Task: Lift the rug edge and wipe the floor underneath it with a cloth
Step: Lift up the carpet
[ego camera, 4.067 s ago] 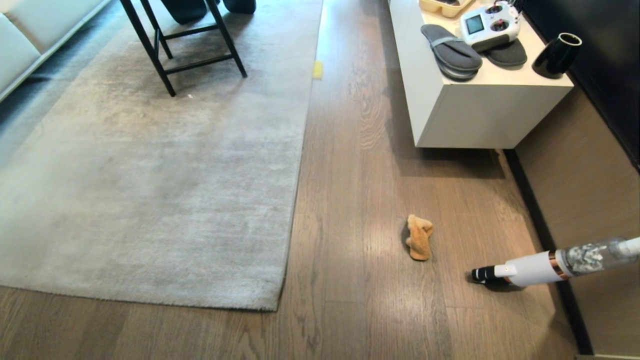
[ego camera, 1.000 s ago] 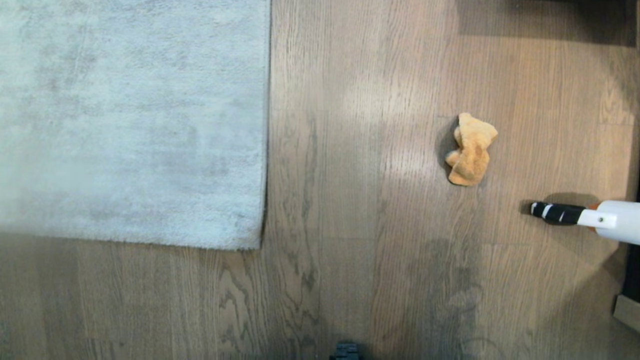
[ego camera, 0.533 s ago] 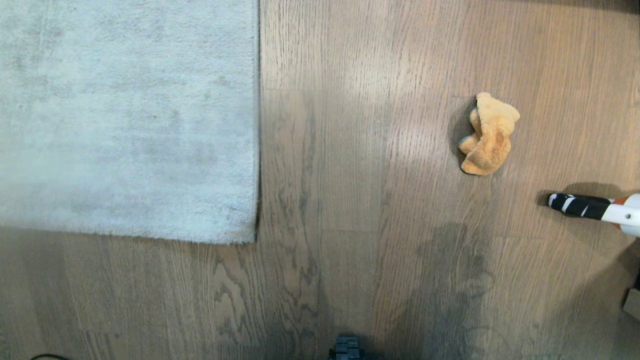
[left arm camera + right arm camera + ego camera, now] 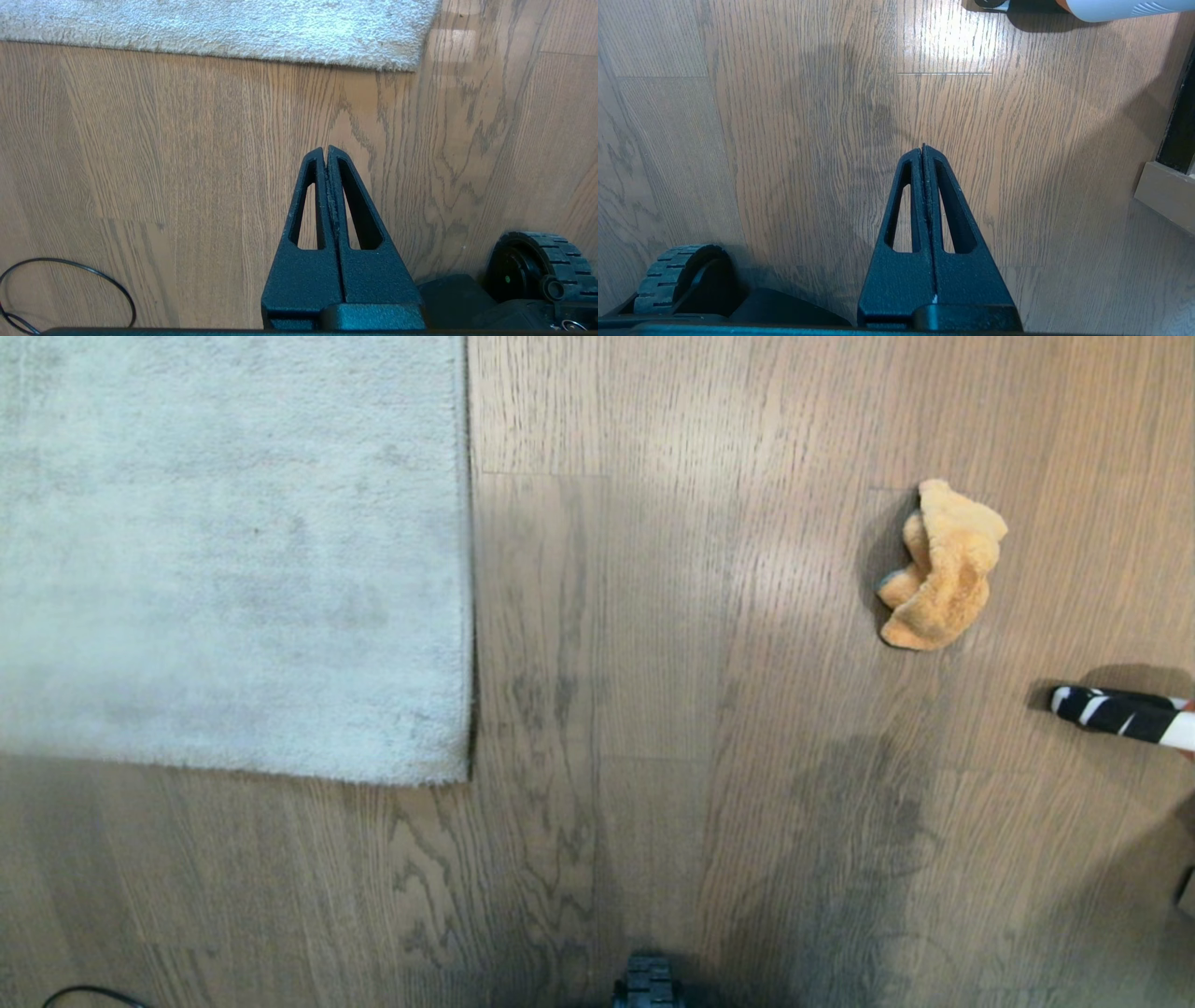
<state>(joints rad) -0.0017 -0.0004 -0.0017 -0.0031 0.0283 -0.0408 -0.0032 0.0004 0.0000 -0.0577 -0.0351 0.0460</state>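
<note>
The pale grey rug (image 4: pixel 233 551) lies flat at the left, its near right corner (image 4: pixel 457 770) on the brown plank floor (image 4: pixel 653 663). The same rug edge (image 4: pixel 233 32) shows in the left wrist view. The orange-tan cloth (image 4: pixel 943 569) lies crumpled on the floor at the right, well apart from the rug. My left gripper (image 4: pixel 326 150) hangs shut and empty over bare planks short of the rug edge. My right gripper (image 4: pixel 923 148) is shut and empty over bare floor. Neither arm shows in the head view.
A black-and-white striped nozzle (image 4: pixel 1116 712) of a white vacuum (image 4: pixel 1120 5) lies on the floor right of the cloth. A thin black cable (image 4: pixel 65 289) loops on the floor at the left. My base wheels (image 4: pixel 537 261) (image 4: pixel 677 275) show. A skirting board (image 4: pixel 1164 193) is at the right.
The head camera has tilted further down and closer to the floor: rug, cloth and nozzle slide across the picture and look larger. Nothing on the floor itself has moved.
</note>
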